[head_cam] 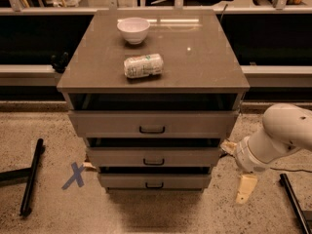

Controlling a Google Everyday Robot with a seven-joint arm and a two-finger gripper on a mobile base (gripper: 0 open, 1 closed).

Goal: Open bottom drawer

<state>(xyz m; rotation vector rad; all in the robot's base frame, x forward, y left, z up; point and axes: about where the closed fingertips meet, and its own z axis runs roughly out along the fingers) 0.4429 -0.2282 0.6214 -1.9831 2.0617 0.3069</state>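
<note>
The bottom drawer [126, 181] sits lowest in the cabinet [195, 72], by the floor, its front facing the camera and its long axis running left to right. The gripper [245, 189] hangs low to its right, apart; it is open and empty.

Grey-taupe bottom drawer [154, 181], black handle [154, 185]; white bowl [133, 29]; blue X [74, 175] on speckled floor [39, 126]; cream gripper [243, 191] beyond the brown worktop's [204, 57] front-right corner.

Gripper [245, 189] hangs right of the bottom drawer [154, 182], bowl [133, 29] behind can [143, 65] atop cabinet [200, 57].
</note>
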